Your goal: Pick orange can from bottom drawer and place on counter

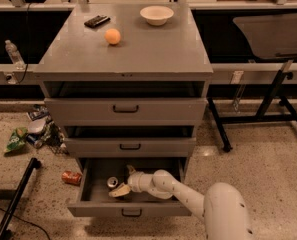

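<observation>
The bottom drawer (90, 209) is pulled open. The orange can (112, 182) stands upright inside it, left of middle, its silver top showing. My gripper (121, 181) is down in the drawer just right of the can, open, with one finger behind the can and the pale finger (119, 190) in front of it. I cannot tell whether the fingers touch the can. The arm (188, 196) comes in from the lower right. The grey counter (153, 54) tops the cabinet.
On the counter are an orange ball (113, 36), a white bowl (156, 14) and a black device (96, 21). A red can (71, 177) and snack bags (17, 139) lie on the floor at left. A black pole (15, 199) lies lower left. A table (273, 34) stands at right.
</observation>
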Tool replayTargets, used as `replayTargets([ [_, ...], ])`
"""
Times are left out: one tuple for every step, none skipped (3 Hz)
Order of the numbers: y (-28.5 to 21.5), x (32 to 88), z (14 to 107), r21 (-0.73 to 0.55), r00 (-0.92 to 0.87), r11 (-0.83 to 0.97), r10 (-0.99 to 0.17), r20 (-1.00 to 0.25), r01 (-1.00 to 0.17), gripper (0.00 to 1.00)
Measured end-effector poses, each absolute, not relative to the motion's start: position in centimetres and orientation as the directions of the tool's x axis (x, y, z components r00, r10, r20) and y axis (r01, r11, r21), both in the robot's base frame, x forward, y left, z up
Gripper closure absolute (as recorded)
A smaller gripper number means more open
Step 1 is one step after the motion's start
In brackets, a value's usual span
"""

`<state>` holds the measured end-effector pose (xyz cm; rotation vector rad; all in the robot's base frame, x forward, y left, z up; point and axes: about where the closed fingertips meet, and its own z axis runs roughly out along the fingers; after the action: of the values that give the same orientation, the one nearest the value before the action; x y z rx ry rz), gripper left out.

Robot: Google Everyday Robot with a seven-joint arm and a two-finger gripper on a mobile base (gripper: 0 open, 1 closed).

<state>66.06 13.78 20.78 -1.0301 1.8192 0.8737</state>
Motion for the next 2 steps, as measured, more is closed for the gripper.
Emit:
replayTargets([
  [14.9,66.4,19.4,0.157,-0.299,0.408,-0.310,-0.903,-0.899,0.00],
  [16.2,66.5,18.5,0.159,-0.294,0.386,-0.321,-0.900,-0.909,0.00],
])
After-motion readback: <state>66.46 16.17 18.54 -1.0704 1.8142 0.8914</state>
